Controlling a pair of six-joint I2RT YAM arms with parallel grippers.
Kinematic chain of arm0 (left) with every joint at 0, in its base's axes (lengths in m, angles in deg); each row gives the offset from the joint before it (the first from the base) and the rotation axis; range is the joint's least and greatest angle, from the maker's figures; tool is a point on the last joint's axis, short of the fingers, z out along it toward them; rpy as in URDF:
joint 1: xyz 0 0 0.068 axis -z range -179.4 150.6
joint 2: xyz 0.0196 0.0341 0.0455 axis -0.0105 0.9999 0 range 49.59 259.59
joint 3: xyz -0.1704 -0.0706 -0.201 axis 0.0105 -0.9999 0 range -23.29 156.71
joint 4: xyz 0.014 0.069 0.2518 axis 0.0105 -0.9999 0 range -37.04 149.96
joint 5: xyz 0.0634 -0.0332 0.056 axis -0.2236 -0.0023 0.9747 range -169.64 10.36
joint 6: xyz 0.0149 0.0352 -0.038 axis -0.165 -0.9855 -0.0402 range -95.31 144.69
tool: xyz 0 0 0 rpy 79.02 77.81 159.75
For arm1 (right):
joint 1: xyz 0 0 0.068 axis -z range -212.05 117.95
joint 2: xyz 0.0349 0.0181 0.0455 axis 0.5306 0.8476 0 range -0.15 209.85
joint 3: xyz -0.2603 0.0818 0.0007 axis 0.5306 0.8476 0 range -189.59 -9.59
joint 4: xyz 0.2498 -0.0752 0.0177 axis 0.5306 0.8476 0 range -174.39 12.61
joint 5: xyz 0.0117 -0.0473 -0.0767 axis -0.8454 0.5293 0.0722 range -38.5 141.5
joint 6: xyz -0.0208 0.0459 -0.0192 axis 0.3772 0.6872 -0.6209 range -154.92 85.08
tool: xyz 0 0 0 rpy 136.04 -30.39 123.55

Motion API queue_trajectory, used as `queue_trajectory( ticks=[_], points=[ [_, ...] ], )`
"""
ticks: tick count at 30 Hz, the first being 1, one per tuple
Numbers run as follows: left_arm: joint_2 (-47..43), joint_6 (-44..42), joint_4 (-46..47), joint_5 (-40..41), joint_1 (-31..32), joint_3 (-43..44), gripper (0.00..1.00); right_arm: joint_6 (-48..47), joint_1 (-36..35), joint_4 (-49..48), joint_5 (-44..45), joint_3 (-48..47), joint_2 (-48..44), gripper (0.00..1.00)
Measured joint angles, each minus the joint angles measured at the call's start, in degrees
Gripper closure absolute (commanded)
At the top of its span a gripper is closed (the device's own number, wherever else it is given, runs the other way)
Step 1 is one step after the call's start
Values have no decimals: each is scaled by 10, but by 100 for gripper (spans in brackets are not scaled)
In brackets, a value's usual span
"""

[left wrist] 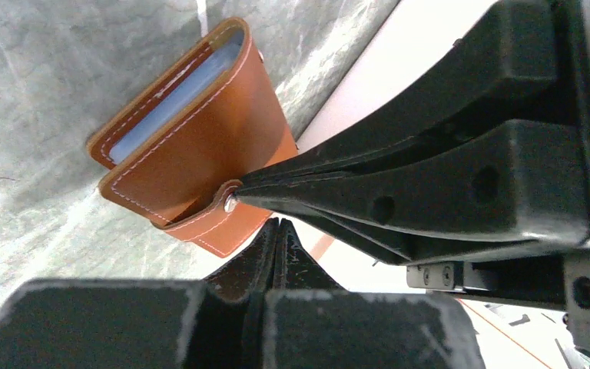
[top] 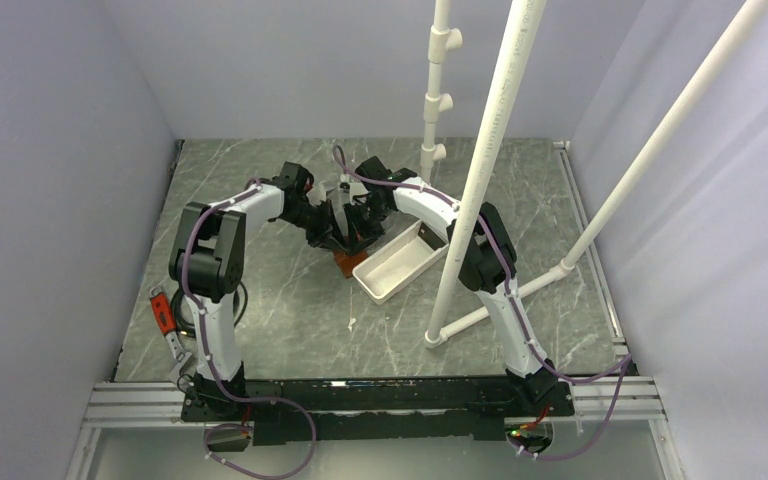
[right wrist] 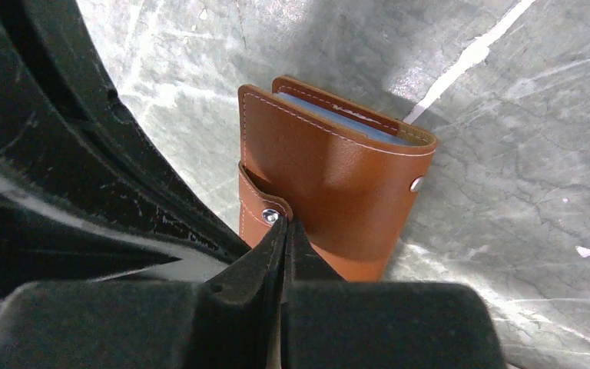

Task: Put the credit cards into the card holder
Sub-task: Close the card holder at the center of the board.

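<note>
Card holder (right wrist: 338,177): brown leather with pale stitching, folded over, lying mid-table on the grey marbled table (top: 290,310), just beside the near corner of a white tray (top: 400,262).
Credit cards (left wrist: 177,92): pale blue edges show inside the open mouth of the fold. How many there are cannot be told.
Right claw (right wrist: 286,227): fingers pressed together with nothing visible between them, and the tip touches the snap stud (right wrist: 270,217) on the closing strap (right wrist: 255,201).
Left claw (left wrist: 276,227): also closed and empty, its tip just beside the strap's lower edge.
Bearing: the holder lies straight ahead of both tips with its mouth pointing away. The two claws meet at the strap from opposite sides.
Nearer arm: the right, since it is already on the stud.
Likely step: fastening the snap, which looks late in the task.
</note>
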Motion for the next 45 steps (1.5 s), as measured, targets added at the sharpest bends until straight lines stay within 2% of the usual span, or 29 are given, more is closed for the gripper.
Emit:
queue_trajectory(
  ticks=[29,44,45],
  points=[
    [43,1,-7,-14,-14,-1,100,0,2,7,-14,-8,9,100],
    [81,32,7,-101,-46,-25,100,-1,2,36,-19,-42,28,100],
    [80,31,7,-100,-46,-25,100,-1,2,36,-19,-42,28,96]
  ],
)
